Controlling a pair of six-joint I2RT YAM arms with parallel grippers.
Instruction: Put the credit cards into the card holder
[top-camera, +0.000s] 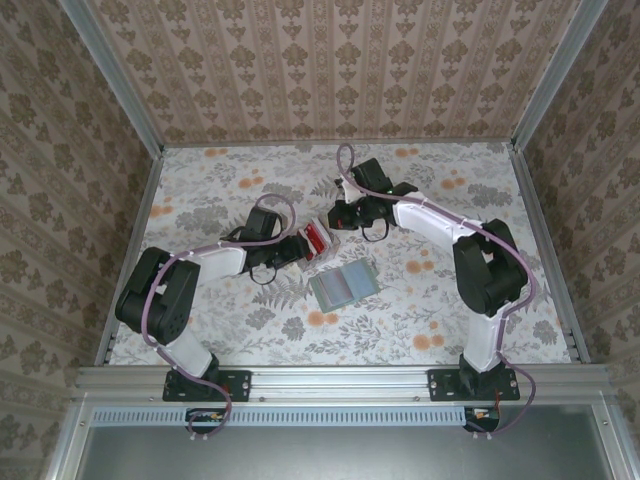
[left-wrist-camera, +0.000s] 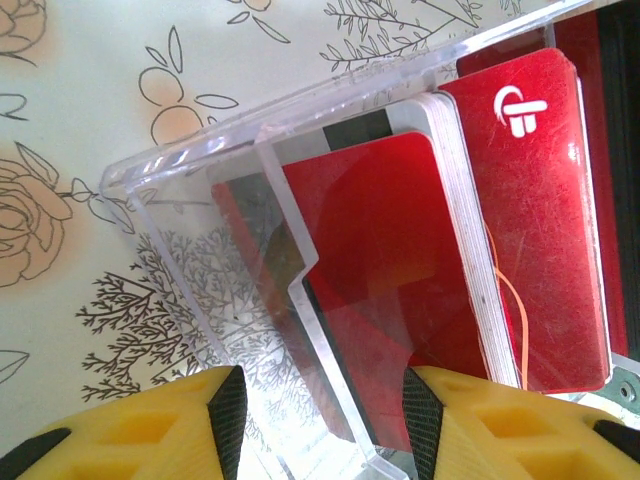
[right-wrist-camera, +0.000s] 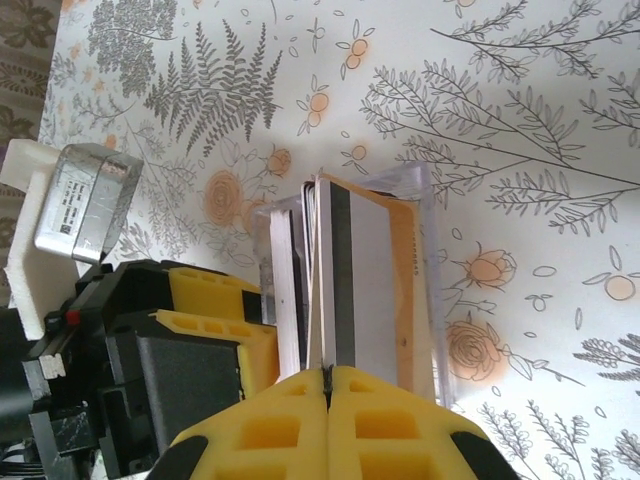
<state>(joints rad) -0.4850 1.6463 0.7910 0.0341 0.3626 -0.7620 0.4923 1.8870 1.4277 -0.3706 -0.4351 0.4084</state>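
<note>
Jaws of the right gripper (right-wrist-camera: 328, 395) are pressed almost shut, empty, just off the credit cards (right-wrist-camera: 345, 270) standing in a clear stand (left-wrist-camera: 180, 180). The left gripper (left-wrist-camera: 322, 415) has its jaws moderately apart, straddling that stand; whether they clamp it I cannot tell. On the desk (top-camera: 230, 180) the card holder (top-camera: 345, 285) lies open at 5 o'clock from the stand, with no card apparent in its sleeves. By that, loading has not yet begun.

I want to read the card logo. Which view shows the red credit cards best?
Left wrist: the red credit cards appear close and face-on, logo legible. Top external shows a small red patch; right wrist shows their edges.
</note>
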